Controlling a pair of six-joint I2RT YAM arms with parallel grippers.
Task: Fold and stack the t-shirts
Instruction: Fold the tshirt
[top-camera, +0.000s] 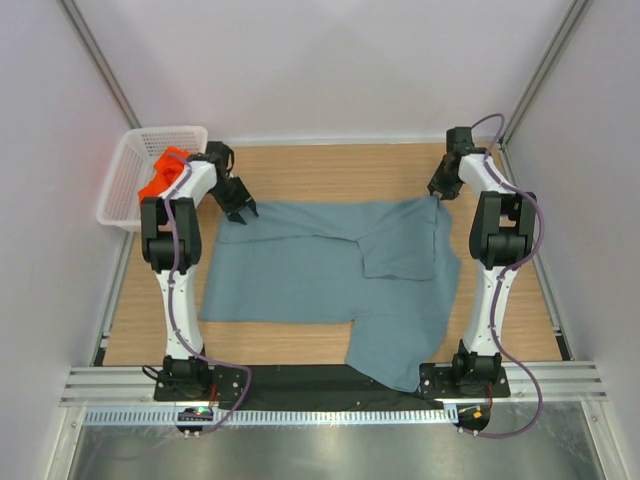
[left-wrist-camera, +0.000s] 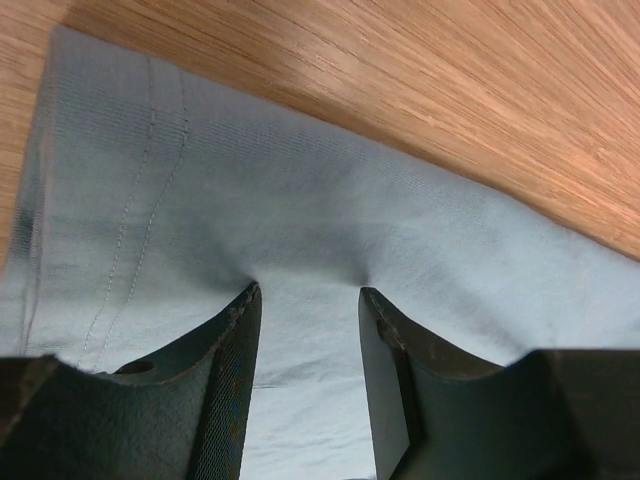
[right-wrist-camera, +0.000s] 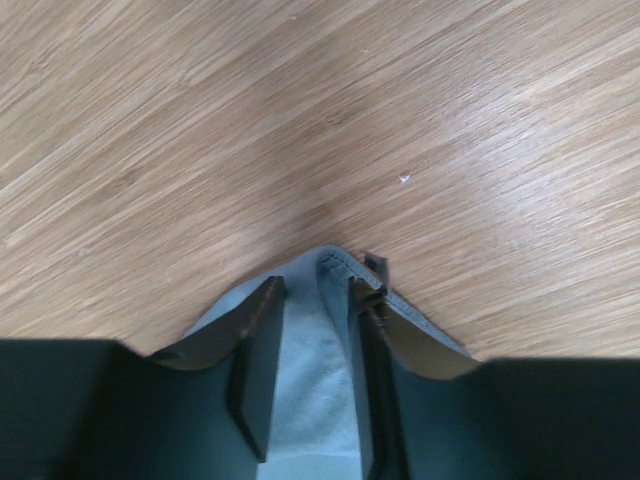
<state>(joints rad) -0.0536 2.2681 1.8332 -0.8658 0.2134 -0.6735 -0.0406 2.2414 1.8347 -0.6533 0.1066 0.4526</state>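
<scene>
grey-blue t-shirt (top-camera: 300, 280), far left corner near open left tool (left-wrist-camera: 308, 295), far right corner inside right tool (right-wrist-camera: 314, 286)

Soft, even light fills the overhead view, leaving faint shadows on the wooden tabletop (top-camera: 320, 172). Wrist views show pale sheen on wood (the near fingers (left-wrist-camera: 190, 410) dark, blurred).

Grey-blue t-shirt (top-camera: 300, 275) lies spread, left gripper (top-camera: 243, 210) and right gripper (top-camera: 437, 190) at its far corners; orange t-shirt (top-camera: 163, 175) in basket (top-camera: 122, 175)
</scene>
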